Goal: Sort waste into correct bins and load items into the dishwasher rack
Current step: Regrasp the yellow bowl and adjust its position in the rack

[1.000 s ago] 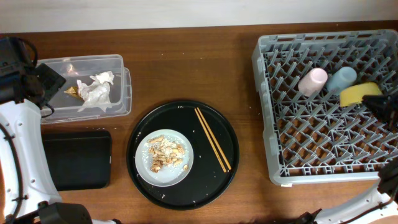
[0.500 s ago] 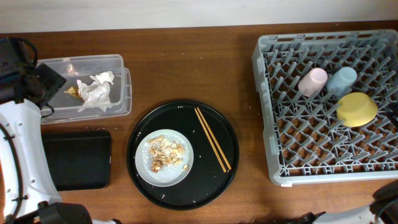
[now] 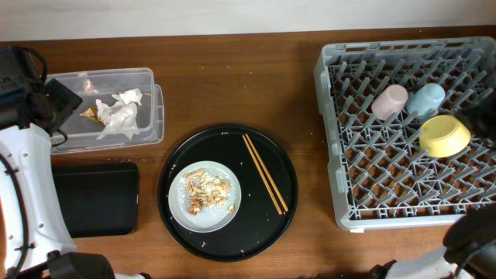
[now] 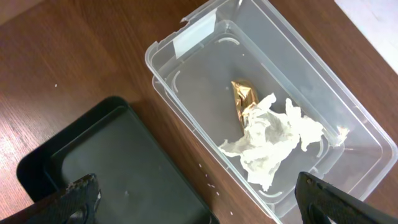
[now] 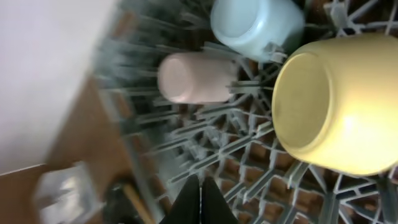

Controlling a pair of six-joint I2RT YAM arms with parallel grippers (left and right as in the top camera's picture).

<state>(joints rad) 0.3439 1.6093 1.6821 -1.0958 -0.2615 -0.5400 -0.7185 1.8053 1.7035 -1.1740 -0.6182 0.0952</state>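
The dishwasher rack [image 3: 328,147] holds the pink cup [image 3: 389,101], the blue cup [image 3: 425,98] and the yellow bowl [image 3: 445,136], all lying on their sides. My right gripper [image 5: 200,202] hovers over the rack [image 5: 249,155], shut on nothing, short of the pink cup [image 5: 193,78], blue cup [image 5: 255,25] and bowl [image 5: 342,106]. The plate [image 3: 180,211] carries food scraps [image 3: 206,190]. The clear tub [image 3: 147,85] holds tissue [image 3: 120,112] and a gold wrapper [image 3: 91,114]. My left gripper [image 4: 202,205] is wide open above the left end of the tub [image 4: 205,37].
The plate sits in a large round black tray [image 3: 271,155] with chopsticks [image 3: 264,184] beside it. The shallow black tray [image 3: 94,198] lies in front of the tub. In the left wrist view the tissue [image 4: 273,140] and wrapper [image 4: 244,99] lie together in the tub.
The right gripper has let go of the yellow bowl, which settled a little nearer in the rack. The right arm drew away and its jaws shut. The left arm is still.
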